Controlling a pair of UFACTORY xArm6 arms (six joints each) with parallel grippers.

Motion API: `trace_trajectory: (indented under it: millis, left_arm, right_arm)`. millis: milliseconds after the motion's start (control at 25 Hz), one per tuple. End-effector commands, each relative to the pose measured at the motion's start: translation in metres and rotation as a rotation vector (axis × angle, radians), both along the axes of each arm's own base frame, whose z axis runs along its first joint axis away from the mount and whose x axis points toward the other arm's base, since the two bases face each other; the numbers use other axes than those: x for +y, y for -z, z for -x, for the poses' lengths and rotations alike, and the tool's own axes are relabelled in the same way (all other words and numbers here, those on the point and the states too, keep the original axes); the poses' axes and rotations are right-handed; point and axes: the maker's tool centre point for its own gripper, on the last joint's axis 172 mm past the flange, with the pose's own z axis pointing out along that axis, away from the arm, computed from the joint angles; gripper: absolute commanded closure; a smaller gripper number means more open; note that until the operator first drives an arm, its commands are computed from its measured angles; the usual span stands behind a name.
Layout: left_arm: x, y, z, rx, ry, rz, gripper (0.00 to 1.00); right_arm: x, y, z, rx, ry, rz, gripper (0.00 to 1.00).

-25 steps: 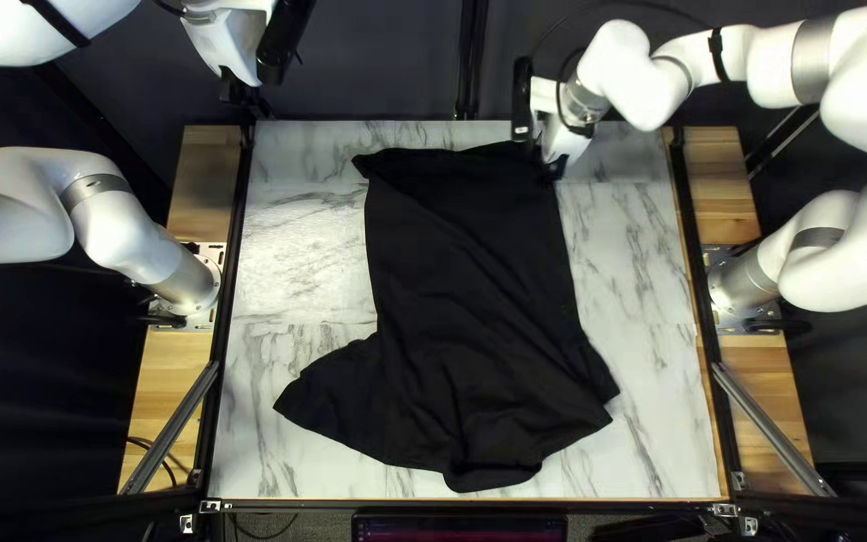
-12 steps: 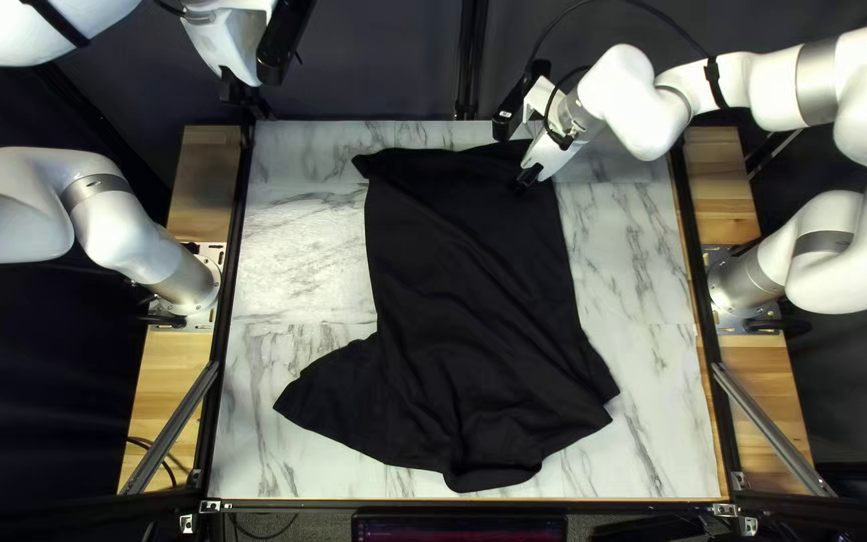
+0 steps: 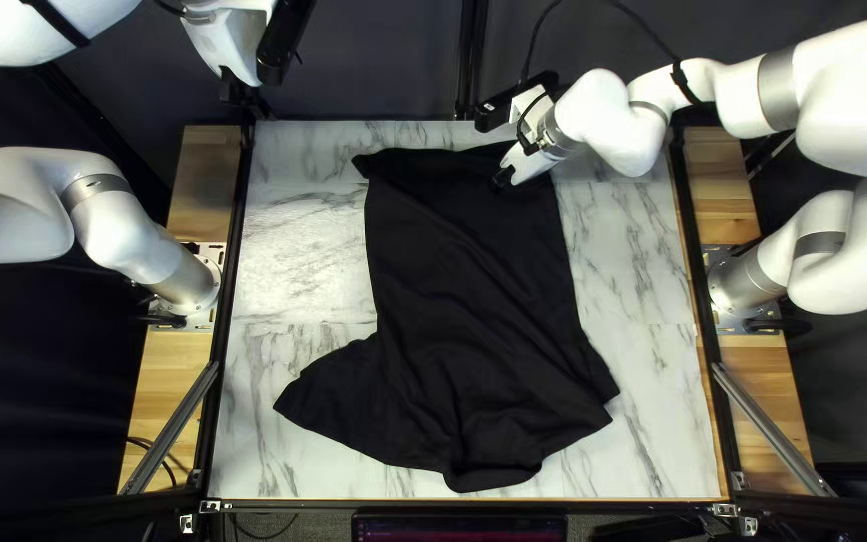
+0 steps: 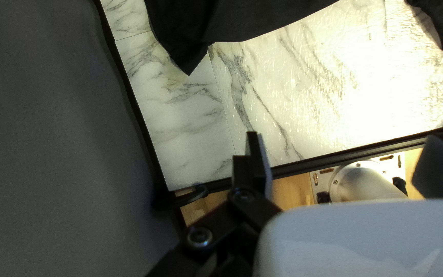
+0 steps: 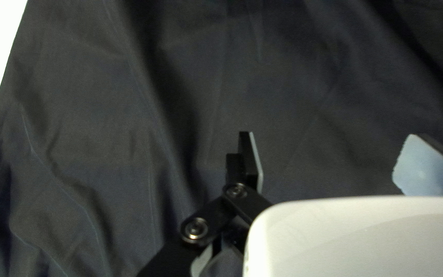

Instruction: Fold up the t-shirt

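The black t-shirt [image 3: 464,301] lies rumpled on the marble-patterned table, one corner spread toward the near left of the top left view. Over its far part is my right gripper [image 3: 502,181]. In the right wrist view that gripper [image 5: 326,164] stands open, its fingers wide apart with dark cloth [image 5: 190,92] beneath and ahead. My left gripper [image 3: 243,92] hangs beyond the table's far left corner, away from the shirt. The left wrist view shows this gripper [image 4: 342,161] open above the table edge, a corner of the shirt [image 4: 190,31] farther ahead.
Bare marble tabletop [image 3: 298,231] shows left of the shirt, and a strip [image 3: 634,281] runs along its right. Black rails [image 3: 231,301] border the table. My left arm's base [image 3: 193,286] is bolted at the left edge, my right arm's base [image 3: 740,286] at the right.
My right gripper has moved leftward and slightly nearer over the shirt's far part, away from its far right corner, and its wrist has turned. My left arm and the shirt look unmoved.
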Motion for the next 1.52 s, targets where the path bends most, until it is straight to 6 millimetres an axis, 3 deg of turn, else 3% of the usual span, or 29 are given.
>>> trace_trajectory:
  millis: [40, 720, 920, 1120, 1360, 1520]
  left_arm:
    - [0.0, 0.0, 0.0, 0.0, 0.0, 0.0, 0.0]
    - [0.0, 0.0, 0.0, 0.0, 0.0, 0.0, 0.0]
    - [0.0, 0.0, 0.0, 0.0, 0.0, 0.0, 0.0]
    - [0.0, 0.0, 0.0, 0.0, 0.0, 0.0, 0.0]
    - [0.0, 0.0, 0.0, 0.0, 0.0, 0.0, 0.0]
    - [0.0, 0.0, 0.0, 0.0, 0.0, 0.0, 0.0]
  right_arm:
    - [0.0, 0.0, 0.0, 0.0, 0.0, 0.0, 0.0]
    - [0.0, 0.0, 0.0, 0.0, 0.0, 0.0, 0.0]
    - [-0.03, 0.016, -0.012, -0.029, 0.072, 0.024, 0.0]
    - [-0.056, 0.016, -0.023, -0.01, 0.139, 0.083, 0.0]
    - [-0.081, 0.023, -0.011, 0.055, 0.223, 0.127, 0.0]
    - [-0.082, 0.025, 0.006, 0.085, 0.271, 0.131, 0.0]
